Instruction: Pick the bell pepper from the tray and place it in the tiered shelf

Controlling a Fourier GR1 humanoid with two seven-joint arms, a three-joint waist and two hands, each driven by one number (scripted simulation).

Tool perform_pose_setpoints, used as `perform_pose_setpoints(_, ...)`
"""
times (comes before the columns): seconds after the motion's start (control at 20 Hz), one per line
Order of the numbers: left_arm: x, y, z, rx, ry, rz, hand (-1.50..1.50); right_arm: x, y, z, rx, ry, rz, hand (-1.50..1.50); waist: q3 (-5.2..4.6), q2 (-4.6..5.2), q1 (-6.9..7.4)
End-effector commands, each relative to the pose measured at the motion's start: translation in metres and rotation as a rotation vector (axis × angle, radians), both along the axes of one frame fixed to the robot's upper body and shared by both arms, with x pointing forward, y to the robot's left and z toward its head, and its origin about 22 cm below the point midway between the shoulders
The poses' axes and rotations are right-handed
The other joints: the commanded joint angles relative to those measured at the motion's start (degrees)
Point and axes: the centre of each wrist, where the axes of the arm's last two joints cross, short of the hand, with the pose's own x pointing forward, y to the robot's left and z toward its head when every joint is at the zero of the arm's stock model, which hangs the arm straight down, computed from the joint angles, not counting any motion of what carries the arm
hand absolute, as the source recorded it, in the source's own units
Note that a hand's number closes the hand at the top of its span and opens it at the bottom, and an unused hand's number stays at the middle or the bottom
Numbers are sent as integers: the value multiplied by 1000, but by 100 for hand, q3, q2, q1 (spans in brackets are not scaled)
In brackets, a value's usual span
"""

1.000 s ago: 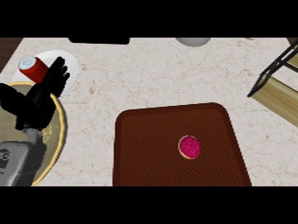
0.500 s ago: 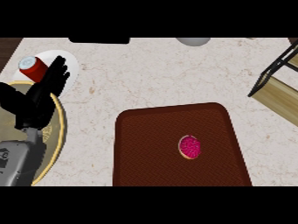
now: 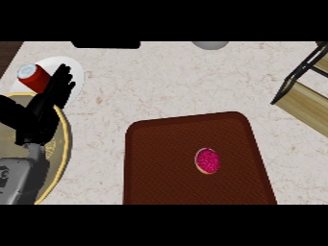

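A small magenta bell pepper (image 3: 208, 160) lies on the dark brown tray (image 3: 159, 163), right of the tray's middle. The tiered shelf (image 3: 315, 91), with wooden boards and a black frame, stands at the right edge of the view. My left hand (image 3: 38, 113) rests open at the far left, fingers up, over a plate, well away from the tray. The right hand does not show.
A gold-rimmed plate (image 3: 61, 158) lies under my left forearm. Behind it a red can (image 3: 33, 76) lies on a white plate (image 3: 74, 72). A grey round object (image 3: 209, 45) and a black object (image 3: 106, 44) sit at the counter's back edge.
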Motion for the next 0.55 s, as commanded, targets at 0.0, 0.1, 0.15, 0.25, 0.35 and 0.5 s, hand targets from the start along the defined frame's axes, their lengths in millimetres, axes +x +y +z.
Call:
perform_pose_setpoints(0.0,-5,10,-6,-2,10,26,0,-19,-8,6,81,-56,188,-150,18,-47,-172)
perform_pose_setpoints(0.1,-1,12,-5,-4,-2,23,0,-11,-5,2,85,-69,217,-150,23,-12,-167)
perform_pose_setpoints(0.15,-1,10,4,-4,-2,28,0,-16,-6,10,69,-68,219,-150,40,-68,-188)
perform_pose_setpoints(0.25,-3,16,-1,0,-2,39,0,-11,-3,10,46,-102,254,-150,36,-61,-206)
perform_pose_setpoints(0.35,-8,19,-6,-21,12,42,0,-13,-3,15,17,-119,248,-150,41,-75,-187)
perform_pose_setpoints(0.5,-11,14,-15,-18,14,43,0,-9,0,10,-15,-120,284,-150,42,-52,-261)
